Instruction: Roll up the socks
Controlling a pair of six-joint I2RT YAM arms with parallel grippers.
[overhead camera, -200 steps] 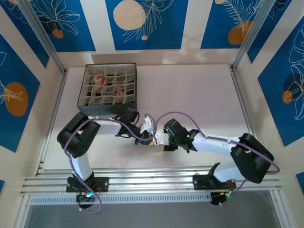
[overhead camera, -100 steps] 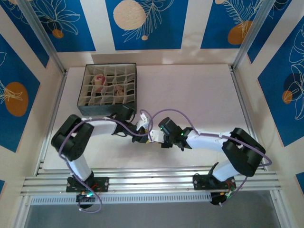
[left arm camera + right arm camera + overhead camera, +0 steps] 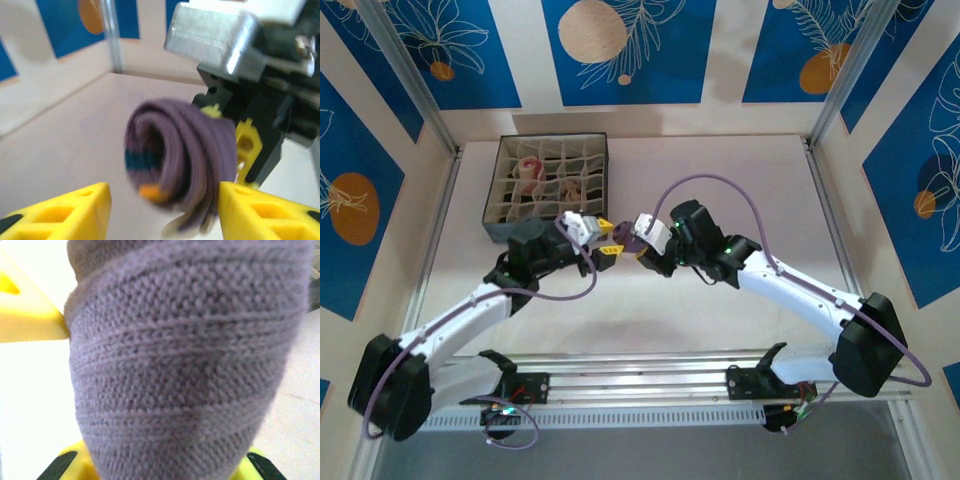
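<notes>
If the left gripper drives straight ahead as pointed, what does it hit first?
Probably the rolled purple sock, held by the right gripper, right ahead of the left gripper, whose jaws stand open. Depth is unclear, but nothing sits between.

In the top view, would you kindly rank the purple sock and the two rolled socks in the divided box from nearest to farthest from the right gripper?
From the right gripper:
1. Purple sock, held in its jaws.
2. Right-hand boxed sock, right of the box's middle.
3. Left-hand boxed sock, farther back and left.
</notes>
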